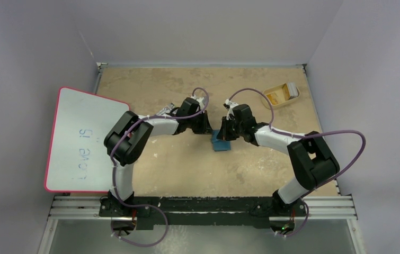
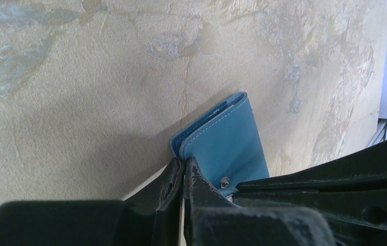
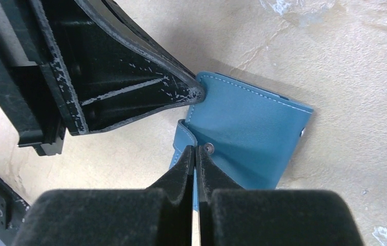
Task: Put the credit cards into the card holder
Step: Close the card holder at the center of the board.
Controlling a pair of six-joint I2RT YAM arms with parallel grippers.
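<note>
Getting pinched from 2 sides, the card holder (image 1: 220,142) is clamped by the left gripper (image 2: 183,166) at its edge and right gripper (image 3: 196,154) at its snap flap.

I saw a tan, blotchy tabletop (image 1: 187,169) under the left claw (image 1: 209,132) and right claw (image 1: 224,133), which sat near its middle. Pale grey walls (image 1: 197,26) rose beyond them and on either side. Well left of the left claw lay a pink-rimmed whiteboard (image 1: 81,132) with faint writing. A metal rail (image 1: 76,207) ran along the near edge behind them. Light was even, shadows soft.
</note>
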